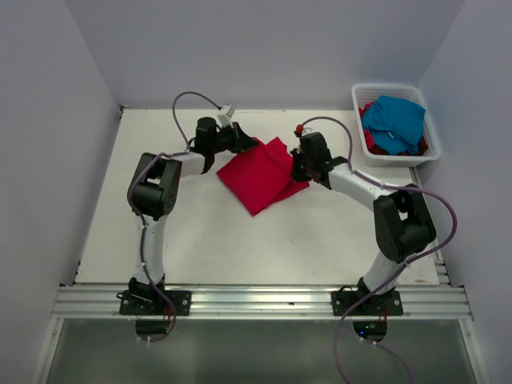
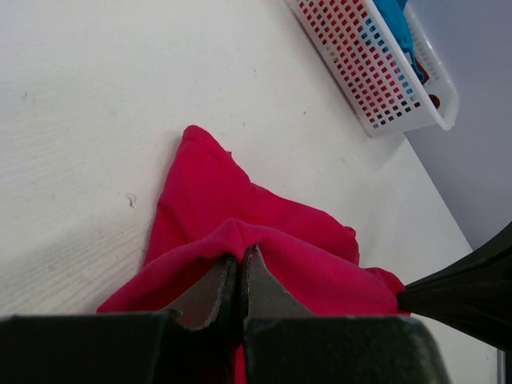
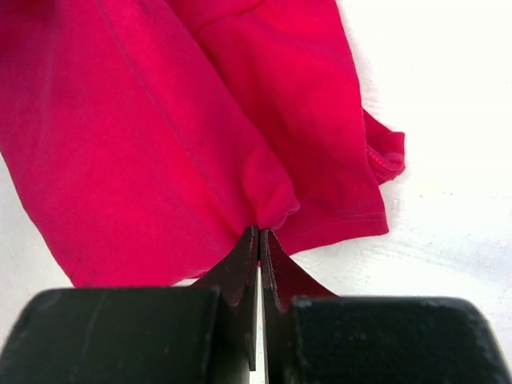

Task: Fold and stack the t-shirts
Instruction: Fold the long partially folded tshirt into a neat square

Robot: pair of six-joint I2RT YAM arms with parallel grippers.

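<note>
- While looking down from overhead, catching both arms meeting at a crimson t-shirt (image 1: 258, 178) mid-table, though missing the pinches.
- Showing up close in wrist views: left gripper (image 2: 239, 262) clenching a raised fold, right gripper (image 3: 259, 238) clenching a gathered edge.
- Resting on white table (image 1: 200, 232), pale walls (image 1: 48, 120) enclosing.
- Lying rumpled, roughly diamond-shaped; turquoise t-shirt (image 1: 394, 120) heaping in white basket (image 1: 433, 136), far right.

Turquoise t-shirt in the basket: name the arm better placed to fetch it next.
Right, likely. The basket holding the turquoise t-shirt sits at the far right, on the right gripper side; the left gripper is farther away. Both are shut on the red t-shirt, so release comes first.
</note>
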